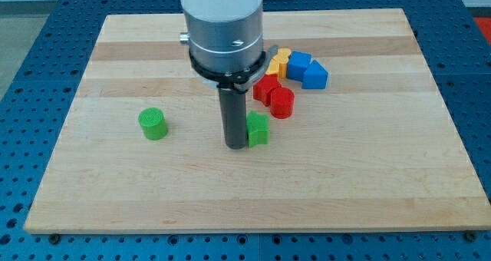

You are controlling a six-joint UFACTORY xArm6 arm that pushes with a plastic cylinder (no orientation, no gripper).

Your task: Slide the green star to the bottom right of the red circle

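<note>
The green star (258,129) sits near the board's middle, below and left of the red circle (282,103). My tip (235,144) stands right against the star's left side, touching it or nearly so. The rod hides part of the star's left edge. The red circle lies just up and to the right of the star, with a small gap between them.
A second red block (265,88) touches the red circle's upper left. A yellow block (277,63) and two blue blocks (307,70) cluster above. A green cylinder (153,123) stands alone at the left. The wooden board (383,176) lies on a blue table.
</note>
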